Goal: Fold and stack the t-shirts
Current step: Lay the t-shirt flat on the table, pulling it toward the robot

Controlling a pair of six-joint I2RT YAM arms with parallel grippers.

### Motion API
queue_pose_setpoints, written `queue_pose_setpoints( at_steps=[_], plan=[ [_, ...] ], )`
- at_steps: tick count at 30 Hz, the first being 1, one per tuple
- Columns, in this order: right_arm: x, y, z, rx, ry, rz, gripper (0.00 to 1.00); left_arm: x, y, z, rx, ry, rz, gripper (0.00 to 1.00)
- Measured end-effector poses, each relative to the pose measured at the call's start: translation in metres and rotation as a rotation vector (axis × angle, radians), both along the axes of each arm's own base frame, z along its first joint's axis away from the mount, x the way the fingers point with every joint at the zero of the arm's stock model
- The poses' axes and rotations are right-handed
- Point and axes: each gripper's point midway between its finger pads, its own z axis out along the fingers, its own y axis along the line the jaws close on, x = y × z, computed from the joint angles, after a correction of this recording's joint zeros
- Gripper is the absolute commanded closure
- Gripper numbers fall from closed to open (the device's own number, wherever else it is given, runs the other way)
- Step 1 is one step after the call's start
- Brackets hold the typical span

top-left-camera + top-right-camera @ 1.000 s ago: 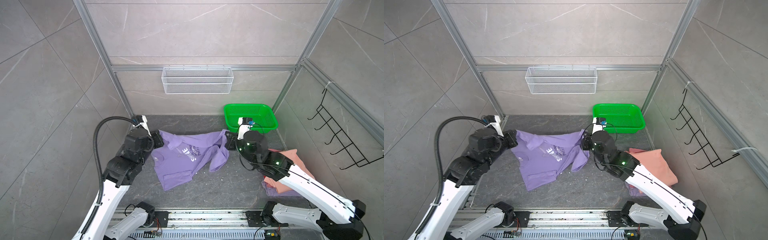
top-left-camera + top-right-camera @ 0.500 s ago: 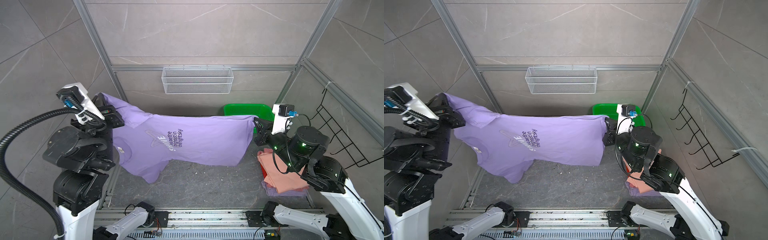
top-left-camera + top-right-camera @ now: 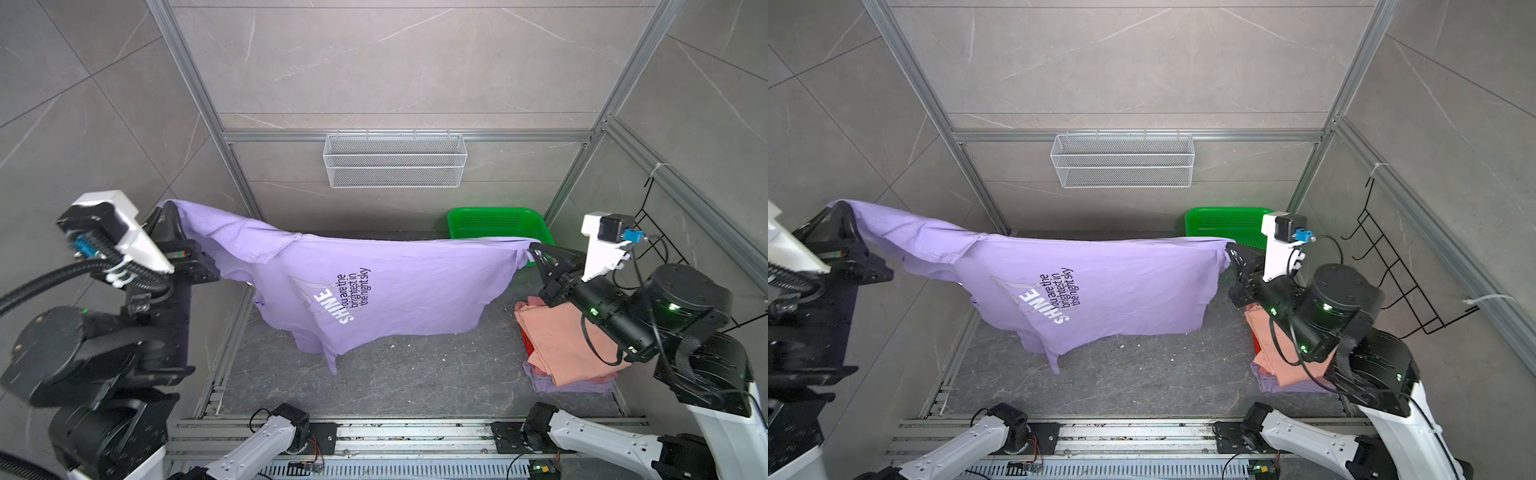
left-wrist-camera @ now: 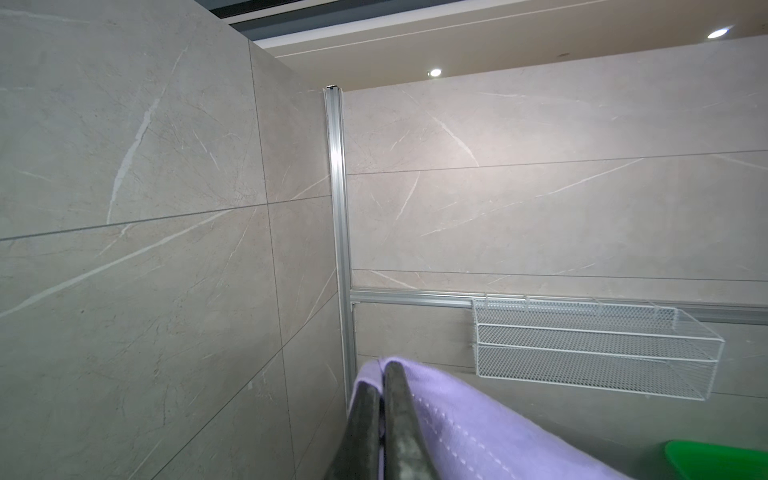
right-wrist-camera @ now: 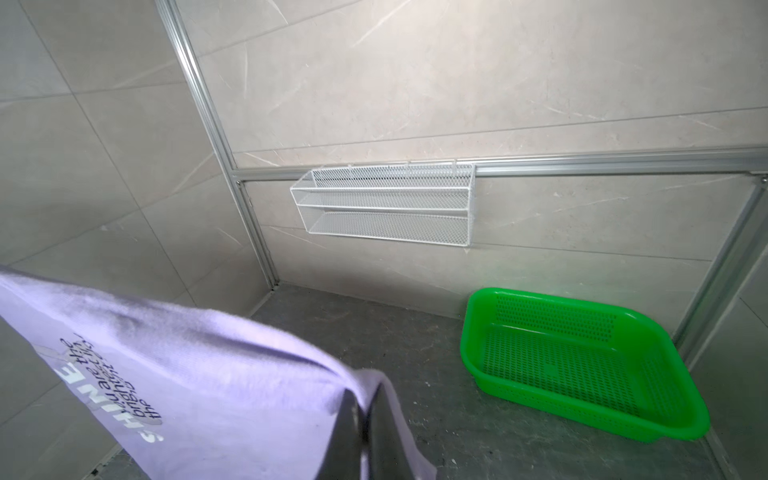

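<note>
A lavender t-shirt (image 3: 399, 291) (image 3: 1121, 286) with a white "SHINE" print hangs stretched in the air between both arms, print facing the camera in both top views. My left gripper (image 3: 168, 208) (image 4: 381, 368) is raised high at the left and shut on one end of the t-shirt (image 4: 478, 424). At the right, my right gripper (image 3: 533, 249) (image 5: 365, 390) is shut on the other end of the t-shirt (image 5: 187, 365). Its lowest corner dangles close above the table. A folded salmon pink t-shirt (image 3: 557, 332) lies on a folded purple one (image 3: 573, 386) under the right arm.
A green mesh basket (image 3: 494, 220) (image 5: 582, 353) stands at the back right corner, with nothing in it. A white wire shelf (image 3: 395, 160) hangs on the back wall. A black wire hook rack (image 3: 1369, 195) is fixed to the right wall beside the right arm.
A second ago the lavender shirt hung slack and bunched between both grippers, lower above the table. Both arms have risen and moved apart, lifting it and stretching it out.
</note>
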Motion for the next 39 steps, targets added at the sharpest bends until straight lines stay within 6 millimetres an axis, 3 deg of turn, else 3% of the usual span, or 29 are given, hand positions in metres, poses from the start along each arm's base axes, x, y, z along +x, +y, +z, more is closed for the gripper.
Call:
queue_pose_setpoints(
  at_steps=[4, 7, 10, 15, 19, 21, 22, 24, 26, 27, 28, 29, 30, 31, 35, 37, 39],
  plan=[
    [-0.004, -0.001, 0.003, 0.008, -0.006, 0.016, 1.0, -0.022, 0.003, 0.005, -0.014, -0.046, -0.048, 1.0],
    [0.005, 0.006, -0.01, -0.022, 0.02, 0.003, 1.0, -0.014, -0.001, 0.001, -0.012, -0.036, -0.044, 1.0],
    [0.02, 0.013, -0.03, -0.067, 0.054, -0.04, 1.0, 0.017, -0.009, -0.02, 0.003, 0.029, -0.011, 1.0],
    [0.067, 0.035, -0.073, -0.191, 0.098, -0.15, 1.0, 0.102, -0.038, -0.072, 0.064, 0.199, 0.047, 1.0],
    [0.126, 0.061, -0.13, -0.287, 0.178, -0.224, 1.0, 0.184, -0.063, -0.132, 0.121, 0.336, 0.102, 1.0],
    [0.158, 0.07, -0.171, -0.339, 0.245, -0.259, 1.0, 0.223, -0.068, -0.174, 0.141, 0.427, 0.121, 1.0],
    [0.174, 0.072, -0.192, -0.363, 0.28, -0.277, 1.0, 0.249, -0.067, -0.209, 0.146, 0.506, 0.137, 1.0],
    [0.203, 0.076, -0.23, -0.393, 0.349, -0.306, 1.0, 0.286, -0.055, -0.26, 0.125, 0.619, 0.172, 1.0],
    [0.234, 0.077, -0.272, -0.414, 0.434, -0.334, 1.0, 0.317, -0.036, -0.306, 0.09, 0.721, 0.222, 0.85],
    [0.246, 0.074, -0.285, -0.417, 0.463, -0.352, 0.99, 0.327, -0.03, -0.32, 0.069, 0.754, 0.233, 0.76],
    [0.26, 0.072, -0.3, -0.416, 0.496, -0.369, 0.94, 0.34, -0.023, -0.337, 0.049, 0.795, 0.245, 0.58],
    [0.271, 0.069, -0.312, -0.407, 0.521, -0.383, 0.78, 0.352, -0.018, -0.348, 0.031, 0.818, 0.247, 0.45],
    [0.277, 0.066, -0.318, -0.404, 0.538, -0.396, 0.59, 0.358, -0.014, -0.353, 0.017, 0.826, 0.25, 0.4],
    [0.284, 0.061, -0.323, -0.395, 0.559, -0.411, 0.49, 0.363, -0.012, -0.357, -0.001, 0.833, 0.241, 0.35],
    [0.286, 0.055, -0.314, -0.346, 0.568, -0.423, 0.45, 0.361, -0.016, -0.348, -0.03, 0.824, 0.213, 0.29],
    [0.282, 0.059, -0.306, -0.312, 0.567, -0.406, 0.36, 0.355, -0.018, -0.344, -0.045, 0.825, 0.205, 0.28],
    [0.274, 0.061, -0.301, -0.277, 0.571, -0.386, 0.35, 0.345, -0.019, -0.339, -0.07, 0.832, 0.199, 0.28]
  ],
)
